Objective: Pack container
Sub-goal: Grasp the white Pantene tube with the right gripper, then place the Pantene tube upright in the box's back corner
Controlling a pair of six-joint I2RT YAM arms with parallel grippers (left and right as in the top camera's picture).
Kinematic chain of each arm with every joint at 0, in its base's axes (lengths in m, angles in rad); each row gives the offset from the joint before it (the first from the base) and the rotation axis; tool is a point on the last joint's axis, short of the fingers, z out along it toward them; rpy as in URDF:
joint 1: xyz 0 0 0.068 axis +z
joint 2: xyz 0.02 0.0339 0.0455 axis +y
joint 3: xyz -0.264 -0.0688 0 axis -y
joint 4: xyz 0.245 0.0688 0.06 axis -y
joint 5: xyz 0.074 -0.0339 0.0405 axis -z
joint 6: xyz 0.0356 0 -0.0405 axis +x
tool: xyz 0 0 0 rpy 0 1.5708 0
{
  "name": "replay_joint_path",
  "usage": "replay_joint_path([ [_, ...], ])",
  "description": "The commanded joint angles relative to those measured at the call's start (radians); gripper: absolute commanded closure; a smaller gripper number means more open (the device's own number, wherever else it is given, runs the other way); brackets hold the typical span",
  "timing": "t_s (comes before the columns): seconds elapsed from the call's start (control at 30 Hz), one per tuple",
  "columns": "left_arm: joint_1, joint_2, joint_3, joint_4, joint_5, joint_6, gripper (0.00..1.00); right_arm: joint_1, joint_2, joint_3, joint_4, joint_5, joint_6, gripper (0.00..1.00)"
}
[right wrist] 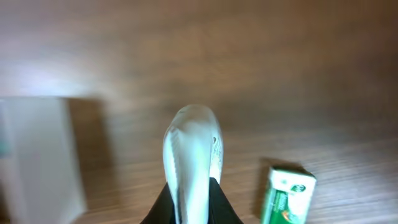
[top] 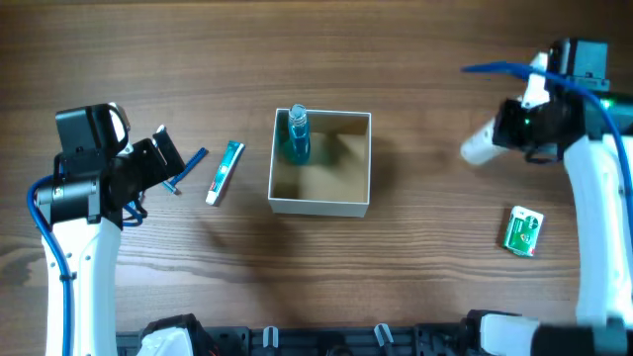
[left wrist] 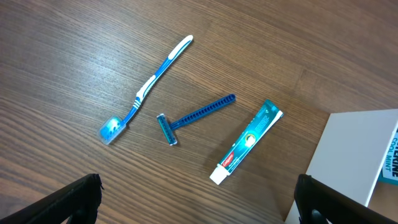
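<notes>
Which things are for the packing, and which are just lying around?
For packing: white square cardboard box; blue bottle inside it; white rounded item held in right gripper; blue-and-white toothbrush; blue razor; teal toothpaste tube; green packet.
Just lying about: nothing I can spot.
</notes>
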Motion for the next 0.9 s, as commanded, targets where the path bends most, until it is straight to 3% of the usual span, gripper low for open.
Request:
replay_joint_path([
  [0.0,0.004,0.003,0.019,0.003,-0.006,-0.017,0.0,0.22,-0.142,0.098,-0.002,-0.003,0.145,0.96],
  [0.17,0.004,0.003,0.019,0.003,-0.006,-0.017,0.0,0.489,-0.109,0.186,0.003,0.066,0.255,0.96],
  [0.27,0.004,0.003,0.019,0.003,-0.006,-0.017,0.0,0.557,-0.009,0.314,-0.027,0.067,0.275,0.96],
  [0.43,0.004,0.003,0.019,0.003,-0.006,-0.017,0.0,0.578,0.221,0.488,-0.108,0.074,0.306,0.96],
  [0.63,0.004,0.003,0.019,0.003,-0.006,-0.017,0.0,0.579,0.425,0.488,-0.102,0.081,0.343,0.96],
  [0.87,0.004,0.003,0.019,0.003,-0.006,-0.017,0.0,0.579,0.511,0.488,-0.008,0.097,0.343,0.96],
])
